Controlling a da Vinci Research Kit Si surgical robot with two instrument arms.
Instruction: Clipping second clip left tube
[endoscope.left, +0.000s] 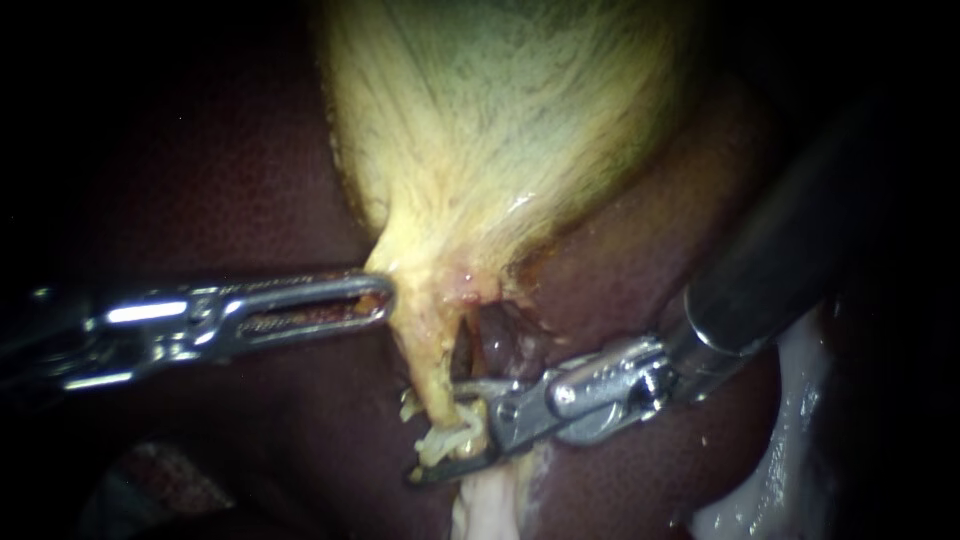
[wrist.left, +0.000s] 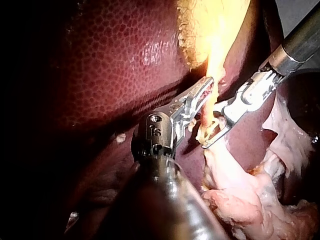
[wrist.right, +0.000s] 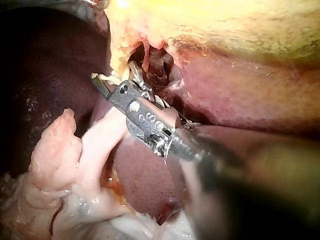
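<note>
- The left tool (wrist.left: 204, 90) has its jaws closed on the yellow tube (wrist.left: 214, 67), beside the dark red liver (wrist.left: 115, 60).
- Just beside it, the right tool (wrist.left: 214, 131) holds its jaws apart around the same tube.
- Pale pink tissue (wrist.left: 235, 185) lies past the right tool.

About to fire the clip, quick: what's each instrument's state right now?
Left instrument: closed, gripping the left tube.
Right instrument: open, jaws straddling the left tube.

Our left instrument (endoscope.left: 383, 298) and right instrument (endoscope.left: 440, 432) crowd the left tube (endoscope.left: 432, 365). Only a narrow window (endoscope.left: 463, 345) opens beside it, liver (endoscope.left: 200, 180) behind.
</note>
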